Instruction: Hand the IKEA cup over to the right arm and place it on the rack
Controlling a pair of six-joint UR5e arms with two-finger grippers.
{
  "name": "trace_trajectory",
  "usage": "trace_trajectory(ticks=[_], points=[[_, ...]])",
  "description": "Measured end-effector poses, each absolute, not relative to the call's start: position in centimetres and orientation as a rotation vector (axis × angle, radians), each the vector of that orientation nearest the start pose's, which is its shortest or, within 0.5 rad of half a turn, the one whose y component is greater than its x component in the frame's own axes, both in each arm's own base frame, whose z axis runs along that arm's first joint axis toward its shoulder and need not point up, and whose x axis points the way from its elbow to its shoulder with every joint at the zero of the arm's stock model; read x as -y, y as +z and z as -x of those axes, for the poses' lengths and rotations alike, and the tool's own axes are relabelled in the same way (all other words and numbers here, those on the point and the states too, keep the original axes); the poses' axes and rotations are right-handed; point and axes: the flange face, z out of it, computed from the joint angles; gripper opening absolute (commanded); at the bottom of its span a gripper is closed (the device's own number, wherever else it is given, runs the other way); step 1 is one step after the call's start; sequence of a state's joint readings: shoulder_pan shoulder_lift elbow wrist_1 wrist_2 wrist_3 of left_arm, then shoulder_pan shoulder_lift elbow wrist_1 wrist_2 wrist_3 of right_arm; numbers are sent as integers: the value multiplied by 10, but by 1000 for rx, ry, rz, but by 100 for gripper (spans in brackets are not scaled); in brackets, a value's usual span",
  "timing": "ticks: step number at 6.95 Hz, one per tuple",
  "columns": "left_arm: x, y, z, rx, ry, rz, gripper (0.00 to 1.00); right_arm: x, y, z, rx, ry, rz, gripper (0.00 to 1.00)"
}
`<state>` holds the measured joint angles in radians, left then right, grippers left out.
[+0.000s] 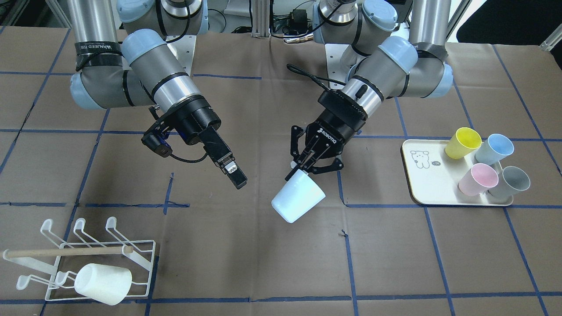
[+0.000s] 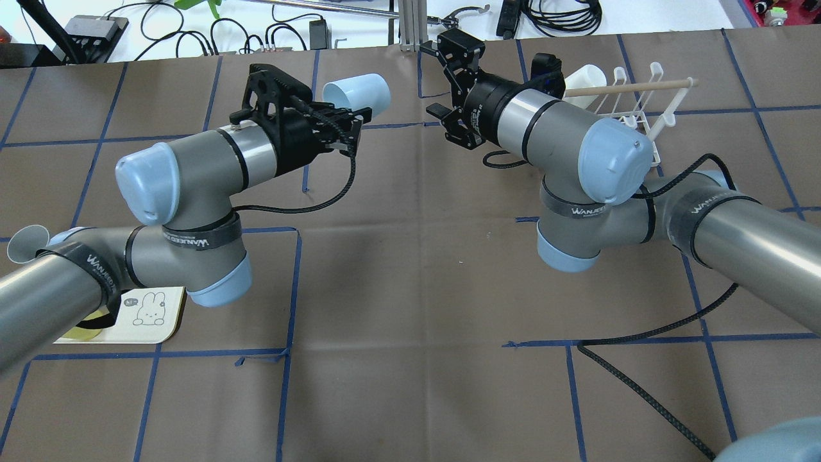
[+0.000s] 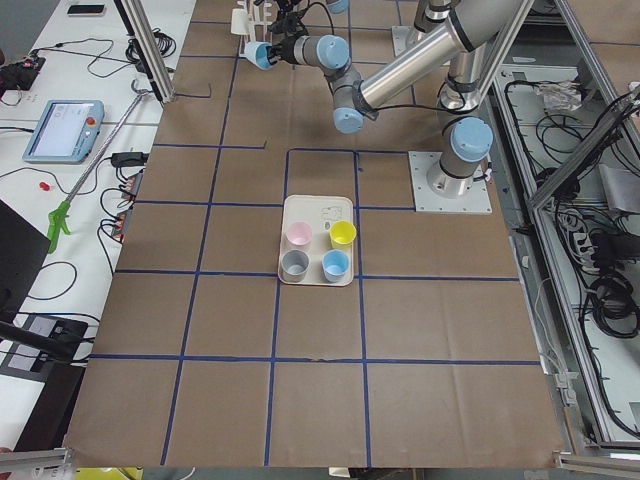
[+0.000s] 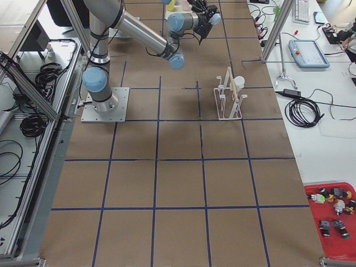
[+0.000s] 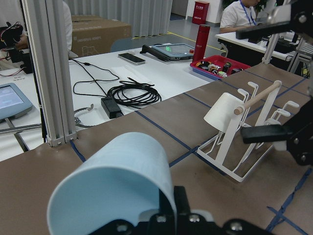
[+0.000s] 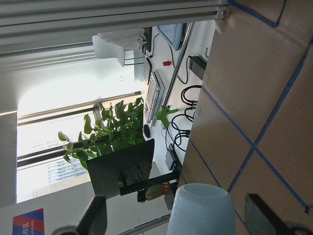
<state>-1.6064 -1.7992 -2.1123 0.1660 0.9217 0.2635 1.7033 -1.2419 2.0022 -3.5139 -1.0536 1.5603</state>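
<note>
My left gripper [image 1: 302, 168] has thin linkage fingers and is shut on the rim of a pale blue cup [image 1: 298, 198]. It holds the cup above the table's middle, and both show in the overhead view: the gripper [image 2: 343, 125] and the cup [image 2: 358, 95]. My right gripper [image 1: 230, 170], with block-like fingers, is open and empty, a short gap from the cup. In the right wrist view the cup's base [image 6: 203, 211] lies ahead between the spread fingers [image 6: 95, 218]. The white wire rack [image 1: 94, 250] with its wooden handle stands at the table's edge, and a white cup [image 1: 103, 283] hangs on it.
A cream tray [image 1: 423, 186] with a bear drawing holds yellow [image 1: 462, 142], blue [image 1: 495, 148], pink [image 1: 477, 179] and grey [image 1: 511, 181] cups on my left side. The rack [image 2: 644, 106] stands just beyond my right arm's wrist. Brown paper with blue tape lines covers the table.
</note>
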Motion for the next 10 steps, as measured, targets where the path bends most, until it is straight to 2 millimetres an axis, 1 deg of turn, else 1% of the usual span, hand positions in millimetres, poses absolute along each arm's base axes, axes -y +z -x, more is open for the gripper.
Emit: trace_trajectory(ticks=[1, 2, 3, 5, 7, 9, 10], points=[[489, 342, 231, -2989, -1733, -989, 1, 512, 349, -254, -1667, -467, -1000, 100], [487, 342, 238, -2983, -1735, -991, 1, 512, 346, -254, -1673, -468, -1001, 100], [485, 341, 241, -2984, -1738, -1004, 1, 512, 345, -254, -1681, -472, -997, 100], [484, 341, 242, -2991, -1747, -1022, 1, 515, 337, -254, -1698, -475, -995, 100], [487, 341, 235, -3002, -1760, -1018, 1, 518, 327, -254, -1710, -464, -1005, 100], [489, 342, 230, -3015, -1772, -1011, 1, 517, 326, -259, -1712, -457, -1000, 99], [489, 342, 229, -3018, -1773, -1010, 1, 515, 325, -264, -1715, -446, -994, 99]])
